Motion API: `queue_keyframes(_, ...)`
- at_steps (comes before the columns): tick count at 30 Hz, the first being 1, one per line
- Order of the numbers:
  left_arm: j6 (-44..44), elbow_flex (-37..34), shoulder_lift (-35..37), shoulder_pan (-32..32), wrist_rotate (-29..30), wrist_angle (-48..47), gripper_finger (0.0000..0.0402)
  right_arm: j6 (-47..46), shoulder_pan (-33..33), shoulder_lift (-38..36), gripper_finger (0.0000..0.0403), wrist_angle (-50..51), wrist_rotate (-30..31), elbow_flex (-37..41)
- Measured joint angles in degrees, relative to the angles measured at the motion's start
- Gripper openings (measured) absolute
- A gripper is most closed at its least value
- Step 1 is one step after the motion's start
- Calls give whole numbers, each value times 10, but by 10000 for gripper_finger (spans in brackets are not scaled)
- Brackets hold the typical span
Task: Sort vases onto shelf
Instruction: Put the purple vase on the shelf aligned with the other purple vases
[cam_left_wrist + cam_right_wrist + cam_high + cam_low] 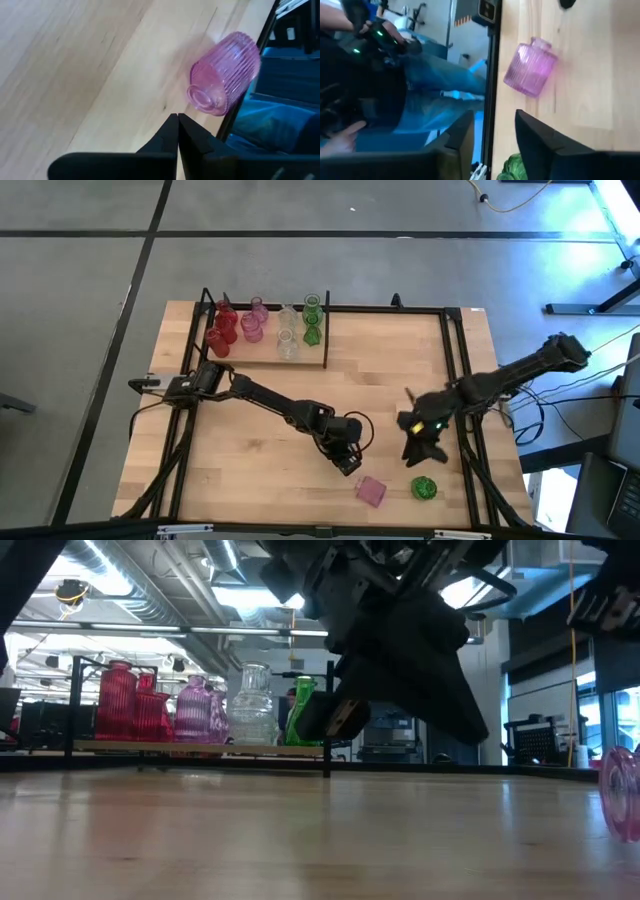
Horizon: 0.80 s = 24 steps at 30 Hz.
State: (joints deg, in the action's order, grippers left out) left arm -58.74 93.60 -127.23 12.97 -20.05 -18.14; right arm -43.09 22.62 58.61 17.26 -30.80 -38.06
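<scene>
Bright overhead strip lights glaring in the low view; soft focus throughout; dark blurred arm silhouettes; faint sheen on pale wooden tabletop.

- A light wooden tabletop is seen beneath the left gripper and the right gripper.
- Black rails are laid along the tabletop's edges, one just beside the right gripper.
- A grey floor, crossed by dark lines, is spread around the table, well apart from both grippers.
- A person in blue jeans is seen past the table edge, ahead of the right gripper.
- Ceiling ducts and lights are seen above and behind the grippers.
</scene>
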Motion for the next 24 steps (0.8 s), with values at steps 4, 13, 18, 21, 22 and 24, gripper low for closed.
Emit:
queue_keyframes(4,7,0,4,8,14,-5,0,-19,24,63,82,-63,14,0)
queue_keyframes(13,-19,0,5,43,51,-2,0,-56,53,152,9,-91,18,0)
queue_keyframes(18,-38,0,5,61,76,13,0,-81,61,181,2,-138,23,0)
queue_keyframes(21,-42,0,5,68,86,12,0,-104,75,206,4,-150,24,0)
queue_keyframes(22,-42,0,5,69,87,13,0,-107,80,214,3,-153,24,0)
queue_keyframes(24,-41,0,5,70,89,14,0,-116,94,228,1,-154,28,0)
